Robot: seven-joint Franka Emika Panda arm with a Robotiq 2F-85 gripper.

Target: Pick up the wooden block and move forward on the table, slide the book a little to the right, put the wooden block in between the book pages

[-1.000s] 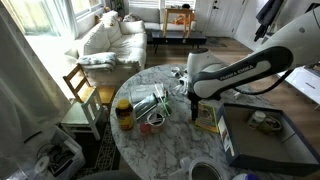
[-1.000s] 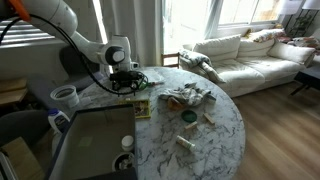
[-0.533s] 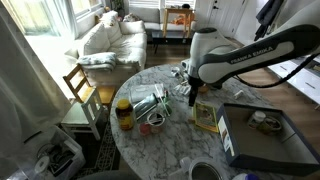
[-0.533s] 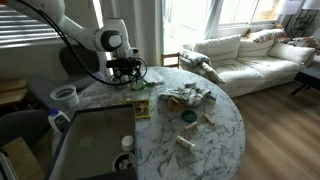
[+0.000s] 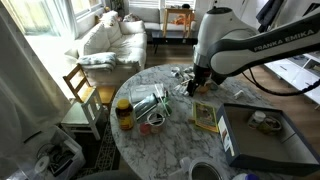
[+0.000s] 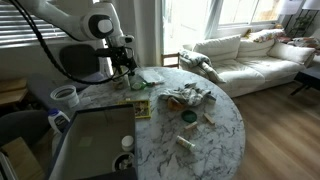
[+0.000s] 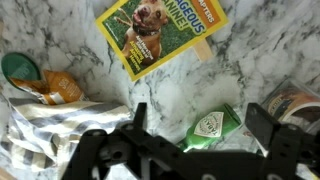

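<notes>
The book (image 7: 160, 32) has an olive-yellow cover with a dog picture and lies flat on the marble table (image 7: 80, 30). A small tan piece (image 7: 203, 50), perhaps the wooden block, pokes out at the book's edge. My gripper (image 7: 204, 112) is open and empty, raised above the table beside the book. A green sauce bottle (image 7: 212, 128) lies on the table below, between the fingers. The book (image 5: 207, 118) (image 6: 141, 105) and the gripper (image 5: 197, 85) (image 6: 127, 68) also show in both exterior views, with the gripper well above the table (image 5: 180, 135).
A dark grey tray (image 5: 255, 135) (image 6: 95, 145) sits next to the book. A jar (image 5: 124, 113), a crumpled striped cloth, a green lid (image 7: 18, 68) and an orange packet (image 7: 55, 88) lie on the table. A wooden chair (image 5: 80, 85) stands at its edge.
The arm has lifted up and back from the book. The gripper, which was low over the book, now hangs higher above the table, open.
</notes>
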